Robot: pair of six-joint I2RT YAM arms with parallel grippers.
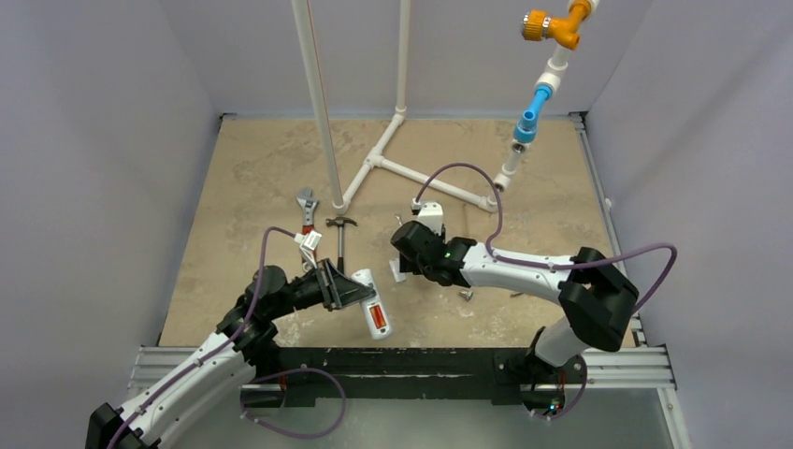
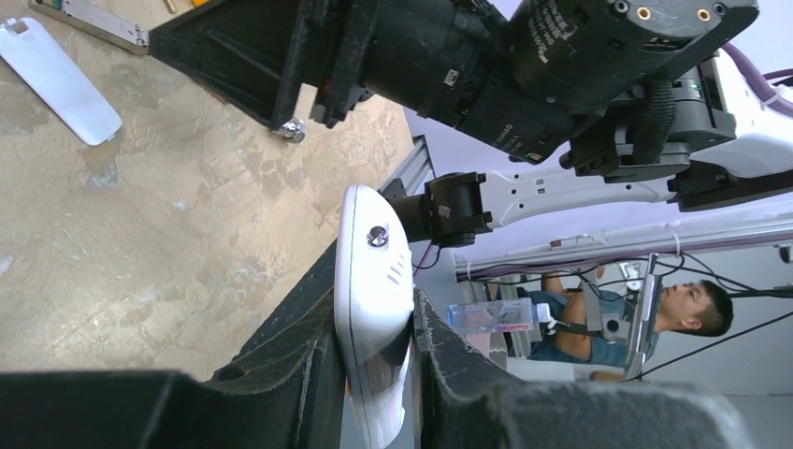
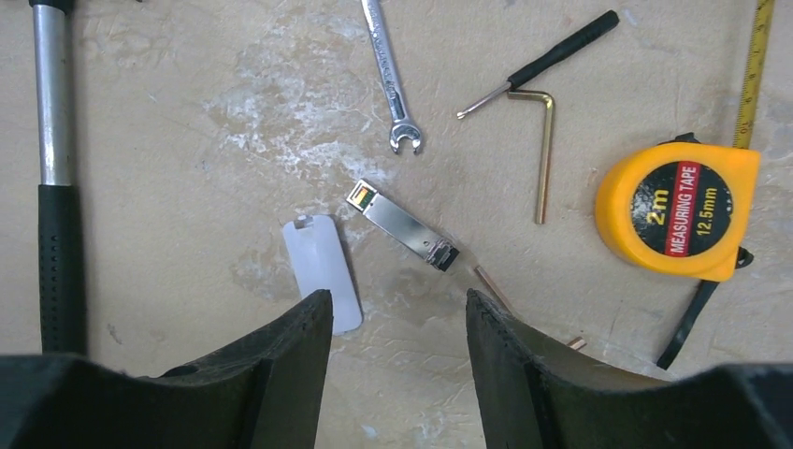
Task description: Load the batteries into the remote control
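Observation:
The white remote control (image 1: 372,304) hangs well above the table's near edge, with my left gripper (image 1: 358,292) shut on it. Its back faces up, and orange-red batteries (image 1: 378,319) show in the recess. In the left wrist view the remote control (image 2: 372,281) stands edge-on, pinched between the black fingers (image 2: 299,374). My right gripper (image 3: 399,309) is open and holds nothing. It hangs over the table beside the loose white battery cover (image 3: 323,267), a little right of the remote in the top view.
A yellow tape measure (image 3: 678,210), a hammer (image 3: 56,187), a small spanner (image 3: 393,84), a hex key (image 3: 542,150), a black-handled screwdriver (image 3: 552,61) and a metal module (image 3: 402,224) lie under the right gripper. A red-handled wrench (image 1: 306,210) and white pipework (image 1: 393,168) are farther back.

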